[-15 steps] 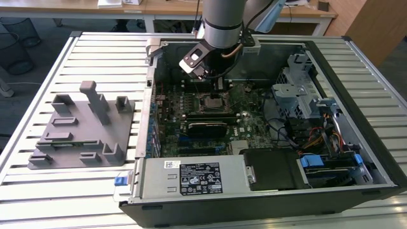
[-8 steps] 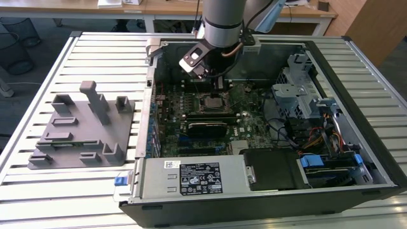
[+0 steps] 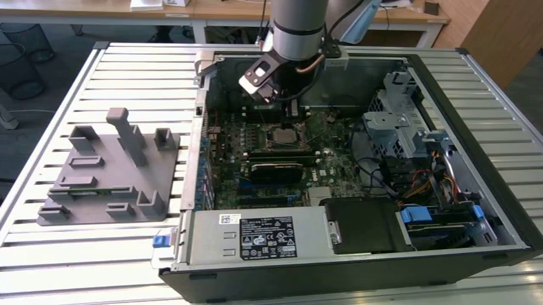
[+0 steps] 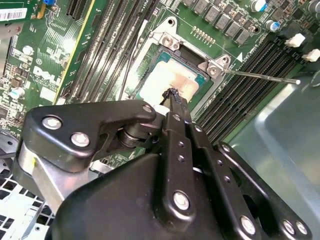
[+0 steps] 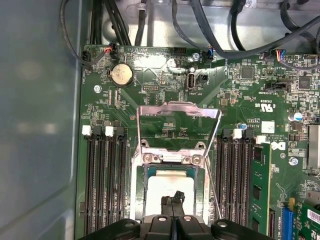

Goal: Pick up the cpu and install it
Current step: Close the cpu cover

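I have the gripper [image 5: 172, 199] down inside the open computer case [image 3: 357, 273], its two fingers pressed together with nothing between them. The chip [image 5: 170, 184] lies flat in its socket right under the fingertips, silvery top up. The tips sit at its surface, but I cannot tell whether they touch it.

Just beyond the fingertips the hinged metal frame [image 5: 177, 105] of the socket stands raised, clear of the chip. Its thin lever rod [image 5: 212, 185] is swung out and runs along one side of the fingers, close beside them. In the second wrist view that rod [image 4: 260, 76] reaches away from the socket corner, over the slots.

Rows of black memory slots [image 5: 105, 180] flank the socket on both sides of the gripper. A green memory stick [image 5: 260, 185] stands in one beyond the lever. Past the raised frame I see a coin battery [image 5: 121, 75] and a bundle of black cables [image 5: 225, 30] along the far edge of the board.

The grey case wall [image 5: 35, 125] rises just outside one bank of slots, so room is narrow there. Directly above the chip the way is open.

In the exterior view the arm [image 3: 297, 25] comes straight down into the case. A grey plastic fixture [image 3: 106, 171] sits well apart on the slatted table [image 3: 85, 267], towards the exterior view's left.
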